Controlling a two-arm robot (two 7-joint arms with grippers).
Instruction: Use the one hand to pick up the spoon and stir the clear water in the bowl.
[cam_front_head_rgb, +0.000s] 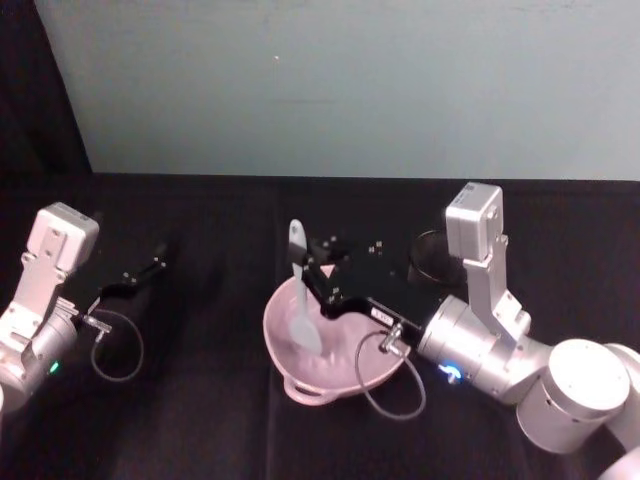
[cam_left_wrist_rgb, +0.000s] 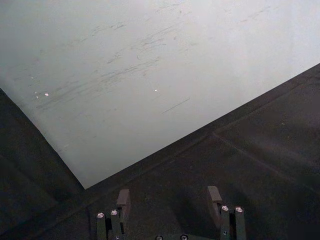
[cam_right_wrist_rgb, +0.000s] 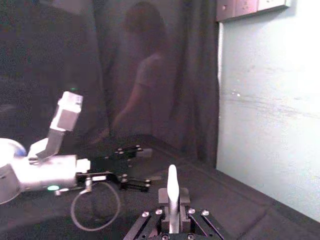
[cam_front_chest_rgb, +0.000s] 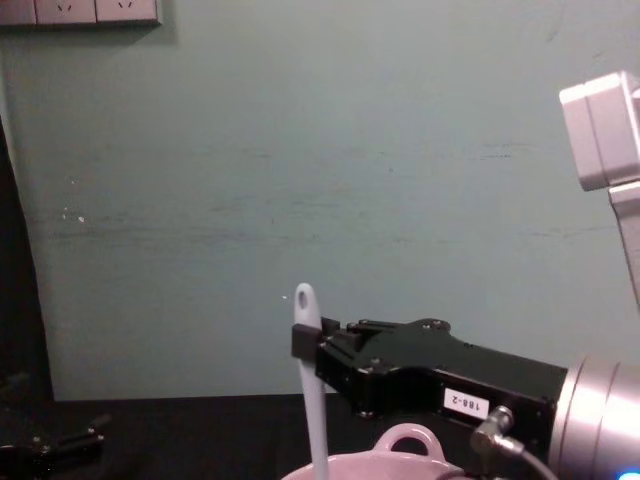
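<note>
– Over the middle of the table, is the black blocky right gripper (cam_front_head_rgb: 308, 272) actually holding the white plastic spoon (cam_front_head_rgb: 300, 300), or just parked next to it?

– Holding it, yeah. The jaws are pinched tight on the slim handle a bit below the hole end; you can see the handle poking up between the fingers in the right wrist view (cam_right_wrist_rgb: 172, 182). The arm comes in from about 4 o'clock of the pale pink round bowl (cam_front_head_rgb: 285, 378).

– Which way does the spoon run, then?

– Near upright with a slight lean. In the head view the handle tip points to 12 o'clock and the paddle blade hangs toward 6, down inside the bowl a little left of centre. From the chest it reads as almost vertical (cam_front_chest_rgb: 312, 400), dropping in front of the far rim, left of the loop handle (cam_front_chest_rgb: 405, 440). Can't tell if the blade is touching water.

– So the stir is basically circling the wrist?

– My guess: sweep the blade around inside the wall and keep that axis steep so it doesn't catch the rim at 9 o'clock. The idle black left gripper (cam_front_head_rgb: 150, 268) sits way off at 9 o'clock, fingers apart (cam_left_wrist_rgb: 123, 197) and empty, so the right one is clearly the closer arm.
</note>
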